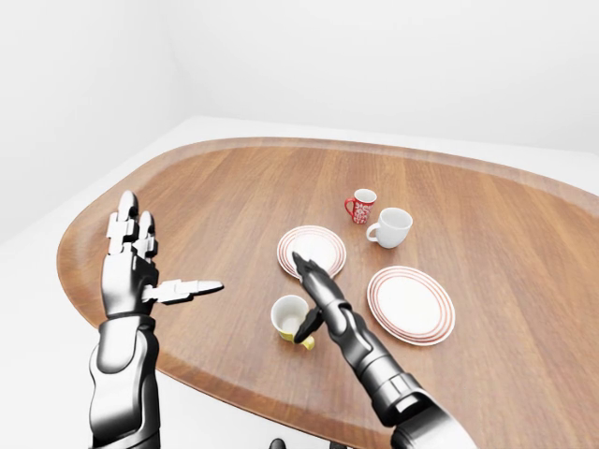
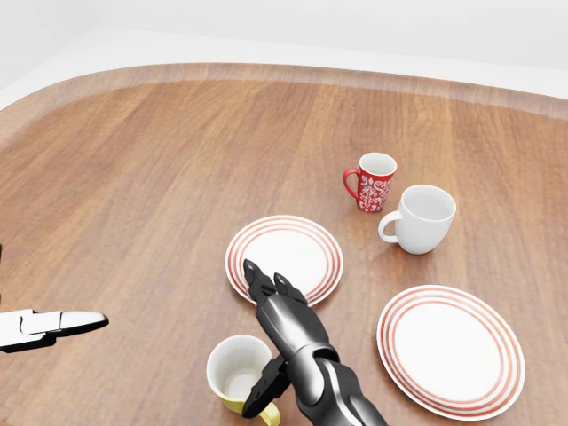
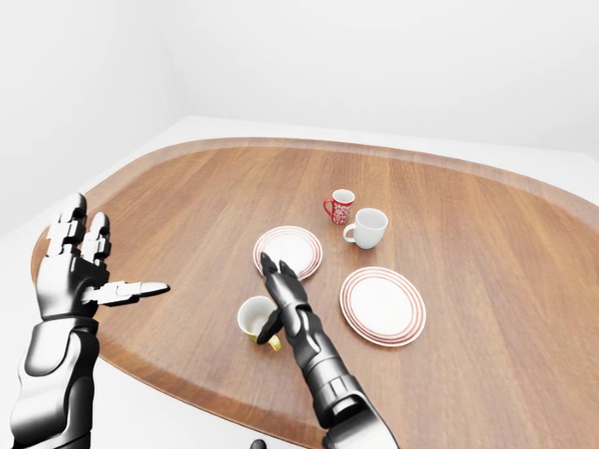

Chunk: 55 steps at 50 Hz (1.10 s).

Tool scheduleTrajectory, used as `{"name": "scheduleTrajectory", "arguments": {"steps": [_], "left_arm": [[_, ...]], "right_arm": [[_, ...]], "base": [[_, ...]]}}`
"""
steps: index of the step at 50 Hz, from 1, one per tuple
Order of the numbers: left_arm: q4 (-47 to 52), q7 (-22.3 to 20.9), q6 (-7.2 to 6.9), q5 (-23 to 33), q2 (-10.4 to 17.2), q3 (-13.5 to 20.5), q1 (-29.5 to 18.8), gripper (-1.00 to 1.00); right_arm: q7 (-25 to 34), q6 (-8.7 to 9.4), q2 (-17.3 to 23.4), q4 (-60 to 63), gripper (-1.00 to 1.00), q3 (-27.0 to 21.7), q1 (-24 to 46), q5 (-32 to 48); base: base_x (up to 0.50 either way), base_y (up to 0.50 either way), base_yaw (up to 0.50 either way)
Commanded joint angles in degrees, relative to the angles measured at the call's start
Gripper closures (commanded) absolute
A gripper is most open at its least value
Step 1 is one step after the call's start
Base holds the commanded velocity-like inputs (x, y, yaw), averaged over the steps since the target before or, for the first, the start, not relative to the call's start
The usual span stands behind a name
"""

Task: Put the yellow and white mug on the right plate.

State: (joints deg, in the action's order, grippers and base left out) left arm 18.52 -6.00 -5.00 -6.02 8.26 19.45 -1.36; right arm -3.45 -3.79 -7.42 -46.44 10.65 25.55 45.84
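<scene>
The yellow and white mug (image 2: 232, 371) stands upright near the bottom of the head view, its yellow handle pointing down-right. My right hand (image 2: 264, 344) is open just right of it. The long fingers (image 2: 266, 291) point up toward the left plate, and the thumb (image 2: 263, 389) hangs by the mug's handle, not closed round it. The right plate (image 2: 451, 351), white with red rings, lies bare at the lower right. My left hand (image 1: 154, 267) is open with spread fingers, raised over the table's left edge, far from the mug.
A second red-ringed plate (image 2: 286, 253) lies just above my right hand. A red patterned mug (image 2: 374, 182) and a plain white mug (image 2: 424, 218) stand side by side above the right plate. The wooden table's curved edge (image 1: 201, 374) runs across the top of the head view.
</scene>
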Motion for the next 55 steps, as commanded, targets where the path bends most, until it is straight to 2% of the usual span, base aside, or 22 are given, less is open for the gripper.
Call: {"name": "scheduleTrajectory", "arguments": {"steps": [1,22,55], "left_arm": [[0.1,-0.1,0.0,0.2,-0.1,-0.2,0.1,-1.0],[0.1,0.0,0.0,0.2,-0.2,-0.3,0.1,-1.0],[0.6,-0.2,0.0,0.4,-0.4,-0.5,0.2,-1.0]], "right_arm": [[-2.1,-1.21,-0.1,-5.4,-1.0,-0.4,1.8,-0.3],[-5.7,-1.21,-0.4,-14.4,-1.0,-0.9,4.6,0.1],[-6.7,-1.21,-1.5,-16.6,-1.0,-0.9,5.8,-0.1]], "base": [[0.0,0.0,0.0],[0.0,0.0,0.0],[0.0,0.0,0.0]]}}
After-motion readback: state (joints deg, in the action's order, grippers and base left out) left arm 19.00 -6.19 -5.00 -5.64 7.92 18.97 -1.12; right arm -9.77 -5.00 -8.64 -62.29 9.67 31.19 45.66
